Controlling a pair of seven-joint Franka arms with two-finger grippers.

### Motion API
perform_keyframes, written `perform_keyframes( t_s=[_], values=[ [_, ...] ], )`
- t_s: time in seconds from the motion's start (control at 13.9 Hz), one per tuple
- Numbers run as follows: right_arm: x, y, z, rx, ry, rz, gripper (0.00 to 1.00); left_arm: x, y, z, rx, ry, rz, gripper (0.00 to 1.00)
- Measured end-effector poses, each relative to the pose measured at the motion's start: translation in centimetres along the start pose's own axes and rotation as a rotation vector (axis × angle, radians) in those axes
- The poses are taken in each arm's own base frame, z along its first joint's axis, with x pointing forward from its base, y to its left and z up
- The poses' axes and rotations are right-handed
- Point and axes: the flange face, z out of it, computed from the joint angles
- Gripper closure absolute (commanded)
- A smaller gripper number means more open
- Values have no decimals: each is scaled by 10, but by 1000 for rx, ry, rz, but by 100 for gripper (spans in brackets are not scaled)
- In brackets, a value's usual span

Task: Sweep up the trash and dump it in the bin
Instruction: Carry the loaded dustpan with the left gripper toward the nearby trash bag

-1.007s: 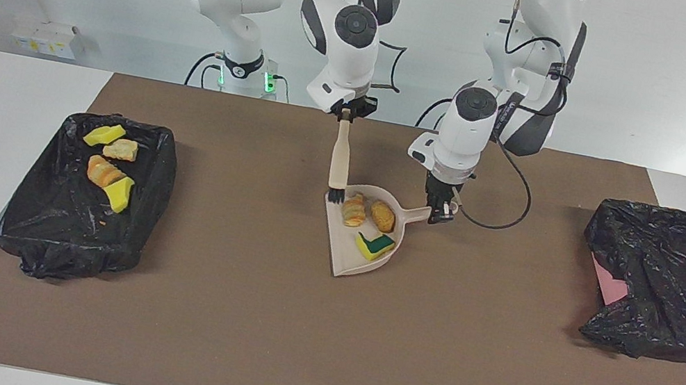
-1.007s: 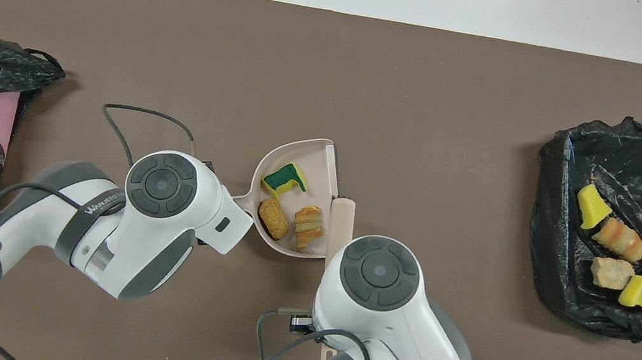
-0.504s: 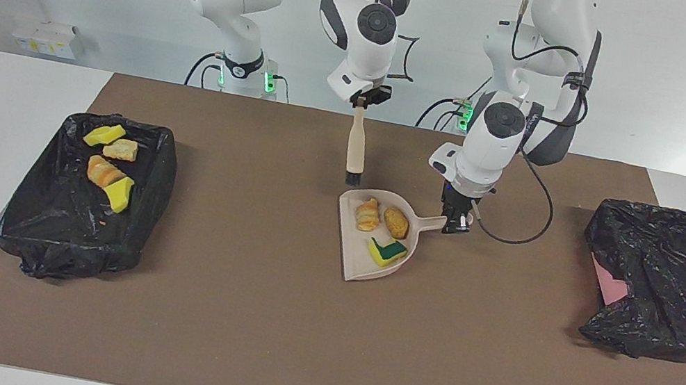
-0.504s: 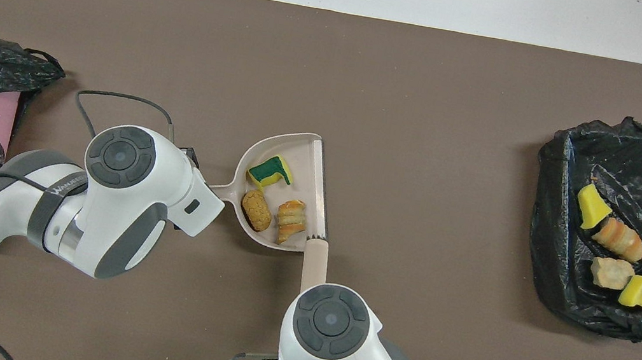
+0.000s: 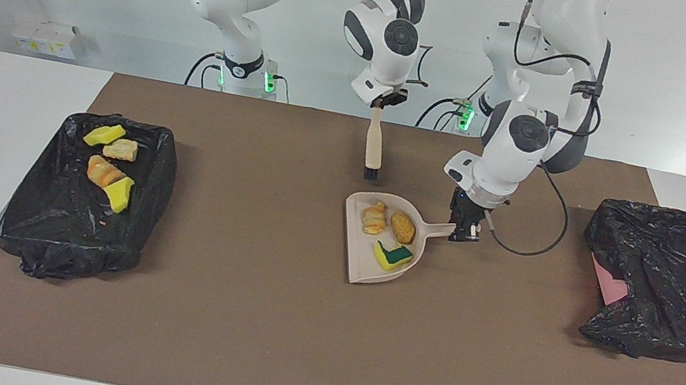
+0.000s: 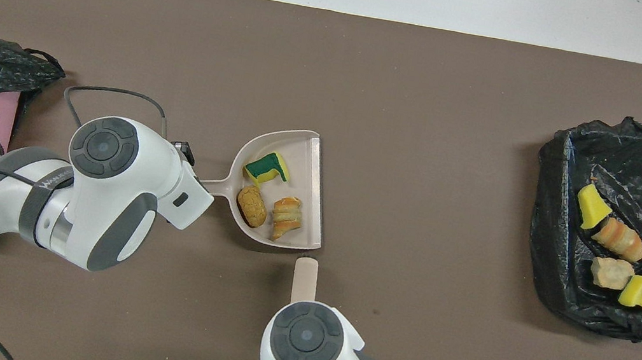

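Facing view: my left gripper [image 5: 464,234] pinches the handle of the dustpan [image 5: 356,267], which sits mid-table carrying three scraps [image 5: 390,232]: two bread lumps and a green-backed sponge. Four more scraps [image 5: 107,164] lie in the black-lined bin [image 5: 130,247] toward the right arm's end. My right gripper [image 5: 378,105] is clamped on the brush [image 5: 373,149], hanging bristles-down just nearer the robots than the pan, clear of it. Judgement: carry step. Keep the pan level, open edge slightly raised, travel smoothly over the bin, tip only once above the liner. Brush stays clear.
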Motion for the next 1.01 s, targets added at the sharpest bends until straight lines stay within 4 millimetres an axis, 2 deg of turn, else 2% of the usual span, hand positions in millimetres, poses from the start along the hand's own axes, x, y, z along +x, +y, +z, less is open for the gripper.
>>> perform_keyframes(
  t_s=[0.14,0.36,0.5,0.58,0.65,0.72,0.79,0.86,0.94,1.01],
  values=[
    [1,0,8,-2,-12,6,100,-41,-17,-7,1,53,-13,100],
    [2,0,8,18,-30,23,100,-83,-31,-16,11,124,-42,100],
    [2,1,9,19,-32,25,87,-105,-37,-29,3,168,-42,100],
    [2,1,9,19,-33,25,72,-119,-41,-39,-8,181,-40,100],
    [2,1,9,19,-33,26,70,-134,-45,-54,-20,192,-41,100],
    [3,1,8,19,-33,27,65,-145,-49,-70,-27,201,-42,100],
    [4,2,8,21,-33,30,56,-153,-53,-89,-33,209,-45,100],
    [6,4,7,24,-33,35,52,-159,-57,-108,-34,217,-47,100],
    [10,6,5,30,-31,43,45,-164,-60,-124,-33,222,-50,100],
    [15,7,2,39,-28,54,33,-169,-62,-138,-27,226,-52,100]
  ],
)
